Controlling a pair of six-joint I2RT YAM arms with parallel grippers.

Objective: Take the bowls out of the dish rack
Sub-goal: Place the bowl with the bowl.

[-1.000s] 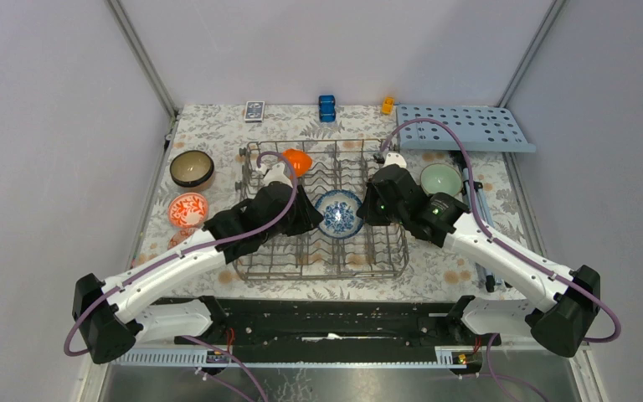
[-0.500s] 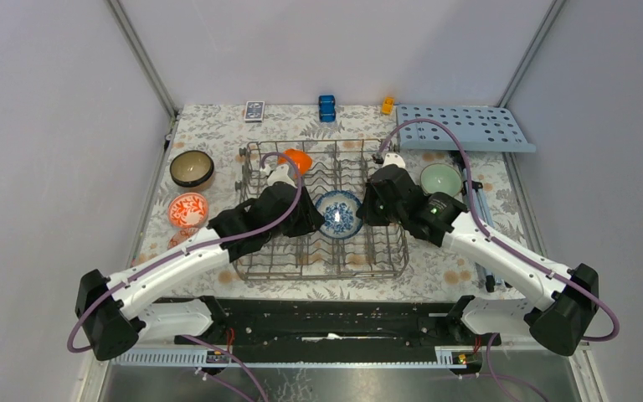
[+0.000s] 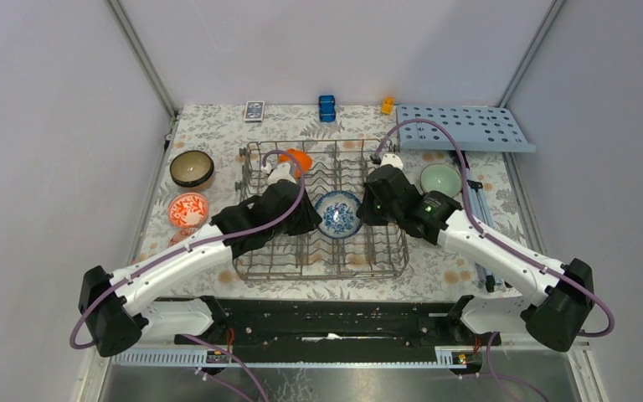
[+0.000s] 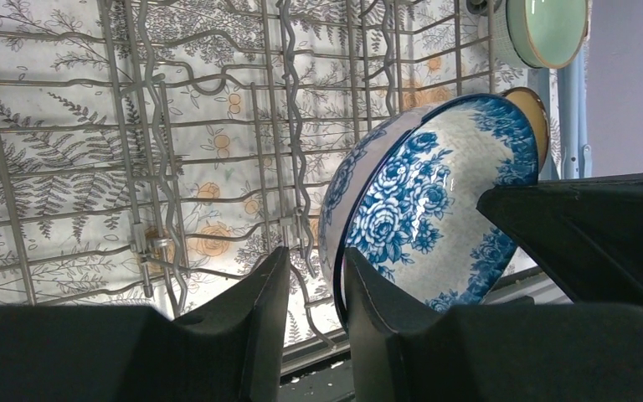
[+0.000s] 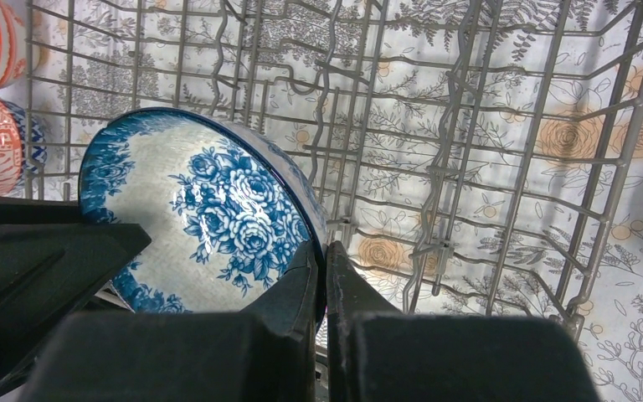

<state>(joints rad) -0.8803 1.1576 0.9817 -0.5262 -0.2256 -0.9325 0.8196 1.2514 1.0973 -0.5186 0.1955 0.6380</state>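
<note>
The grey wire dish rack [image 3: 255, 264] stands mid-table. A blue-and-white patterned bowl [image 3: 337, 214] is held in the air above the rack. My right gripper [image 3: 367, 209] is shut on its right rim, which shows pinched between the fingers in the right wrist view [image 5: 325, 268]. My left gripper [image 3: 308, 219] is open at the bowl's left rim; in the left wrist view [image 4: 314, 293] the rim [image 4: 336, 251] sits just inside the right finger [image 4: 368, 301]. An orange bowl [image 3: 299, 159] stands at the rack's back left.
A dark brown bowl [image 3: 191, 168] and a red-and-white bowl [image 3: 187, 209] sit on the table left of the rack. A pale green bowl [image 3: 440, 178] sits right of it. A light-blue holed board [image 3: 467, 127] lies at the back right.
Both wrists have closed in a little on the blue-and-white bowl, the left arm shifting right and the right arm shifting left. The bowl has barely moved.
</note>
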